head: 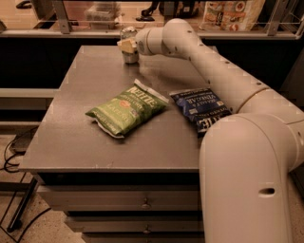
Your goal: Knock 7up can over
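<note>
The 7up can (pixel 128 54) is a small silvery-grey can standing upright near the far edge of the grey table (pixel 80 123). My gripper (pixel 127 45) sits right against the can's upper half, partly covering it. The white arm (pixel 213 71) reaches to it from the lower right across the table.
A green chip bag (pixel 127 109) lies in the middle of the table. A dark blue chip bag (pixel 202 109) lies to its right, partly under the arm. A counter with a rail and snack packages (pixel 232 14) runs behind the table. Drawers (pixel 142 204) are below the table top.
</note>
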{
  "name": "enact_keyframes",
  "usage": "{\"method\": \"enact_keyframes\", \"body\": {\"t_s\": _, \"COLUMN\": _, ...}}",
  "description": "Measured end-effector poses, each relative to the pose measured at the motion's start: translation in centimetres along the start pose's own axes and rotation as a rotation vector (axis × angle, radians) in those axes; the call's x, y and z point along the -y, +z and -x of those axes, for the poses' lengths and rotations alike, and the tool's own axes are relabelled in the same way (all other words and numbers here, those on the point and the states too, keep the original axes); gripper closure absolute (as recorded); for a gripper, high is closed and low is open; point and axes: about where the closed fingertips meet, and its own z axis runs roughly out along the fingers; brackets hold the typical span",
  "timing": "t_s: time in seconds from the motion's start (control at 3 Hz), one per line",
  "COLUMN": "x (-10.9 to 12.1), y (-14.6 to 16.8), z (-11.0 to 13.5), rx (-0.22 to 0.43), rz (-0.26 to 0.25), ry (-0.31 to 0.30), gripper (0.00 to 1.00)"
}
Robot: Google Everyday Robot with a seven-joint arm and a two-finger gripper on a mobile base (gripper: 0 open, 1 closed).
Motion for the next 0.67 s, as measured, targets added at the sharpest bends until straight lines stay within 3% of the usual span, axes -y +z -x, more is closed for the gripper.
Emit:
{"method": "enact_keyframes", "body": {"t_s": 0.33, "x": 0.2, "y": -1.0, "z": 0.5, "rx": -0.013, "rz": -0.007, "ry": -0.045, "gripper": 1.0}}
{"method": "enact_keyframes", "body": {"t_s": 0.67, "x": 0.8, "y": -4.0, "z": 1.5, "rx": -0.114, "rz": -0.005, "ry": -0.189, "gripper": 1.0}}
